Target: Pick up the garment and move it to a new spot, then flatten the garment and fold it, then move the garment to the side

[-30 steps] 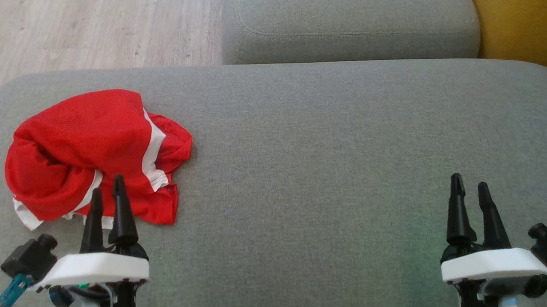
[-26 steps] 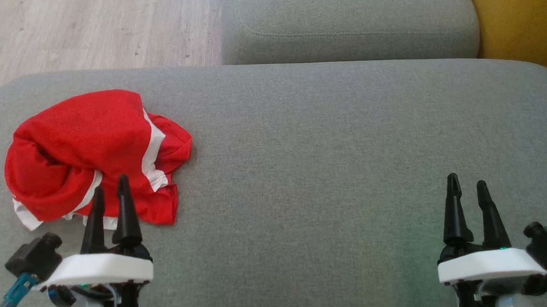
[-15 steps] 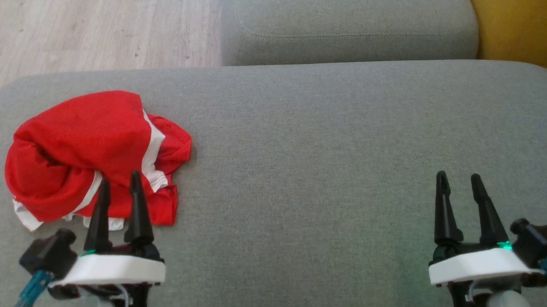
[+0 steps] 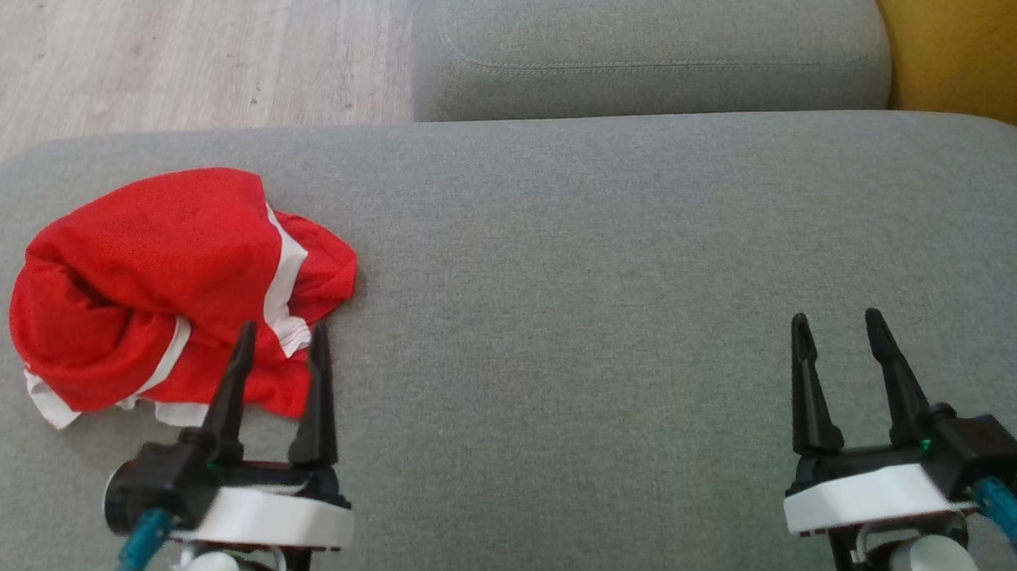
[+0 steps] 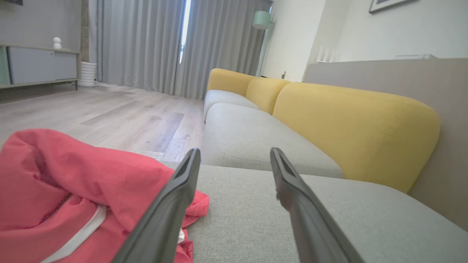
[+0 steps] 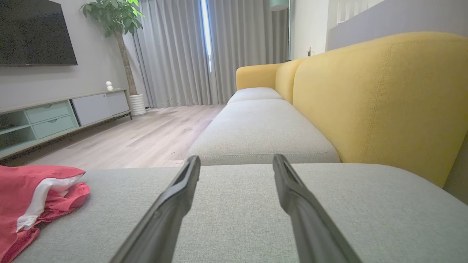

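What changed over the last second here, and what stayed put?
The left gripper slid to the robot's right along the red garment's near edge and rolled at the wrist. The right gripper drifted slightly left and rolled too. Both stay open, holding nothing. The garment lies crumpled where it was on the grey cushion.

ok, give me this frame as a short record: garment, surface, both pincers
garment: red garment with white trim, crumpled, on the cushion's left part
surface: grey sofa seat cushion
left pincer: open, empty, fingertips at the garment's near right edge; contact unclear
right pincer: open, empty, over bare cushion, well apart from the garment
task stage: garment not yet picked up
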Robot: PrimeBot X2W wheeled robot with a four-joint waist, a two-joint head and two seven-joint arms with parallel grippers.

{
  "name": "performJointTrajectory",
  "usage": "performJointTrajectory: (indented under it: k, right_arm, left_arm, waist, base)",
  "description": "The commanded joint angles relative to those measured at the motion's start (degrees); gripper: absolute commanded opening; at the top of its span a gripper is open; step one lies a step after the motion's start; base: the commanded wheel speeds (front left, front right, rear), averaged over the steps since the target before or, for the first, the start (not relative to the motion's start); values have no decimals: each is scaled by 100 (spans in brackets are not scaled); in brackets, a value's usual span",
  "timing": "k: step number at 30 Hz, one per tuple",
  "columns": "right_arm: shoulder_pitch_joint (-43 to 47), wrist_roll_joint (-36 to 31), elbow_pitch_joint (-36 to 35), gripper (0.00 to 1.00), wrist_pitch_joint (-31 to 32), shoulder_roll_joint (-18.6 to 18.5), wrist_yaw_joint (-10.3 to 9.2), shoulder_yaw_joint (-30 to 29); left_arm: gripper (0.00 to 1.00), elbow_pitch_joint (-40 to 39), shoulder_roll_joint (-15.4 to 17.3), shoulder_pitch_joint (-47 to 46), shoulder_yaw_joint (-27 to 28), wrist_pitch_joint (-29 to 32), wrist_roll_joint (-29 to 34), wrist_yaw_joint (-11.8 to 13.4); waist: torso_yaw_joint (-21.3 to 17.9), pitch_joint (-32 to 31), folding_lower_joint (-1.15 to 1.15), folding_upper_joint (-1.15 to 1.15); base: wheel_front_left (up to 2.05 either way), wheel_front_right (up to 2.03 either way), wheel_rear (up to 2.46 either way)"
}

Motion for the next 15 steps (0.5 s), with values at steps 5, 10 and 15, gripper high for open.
performJointTrajectory:
  k: [5,10,15]
  right_arm:
    - [-221,-500,-292,100,-151,-49,-4,198]
    - [-221,-914,-354,100,-236,-51,-4,249]
    - [-219,-1200,-393,100,-320,-52,-4,285]
  left_arm:
    - [100,-266,167,-150,-95,-143,525,154]
    - [100,-318,279,-180,-333,-228,938,321]
    - [100,-367,360,-202,-506,-314,1245,493]
  waist:
    - [-1,4,0,0]
    - [4,22,0,0]
    - [7,34,0,0]
  base:
    - [0,0,0]
    - [0,0,0]
    - [0,0,0]
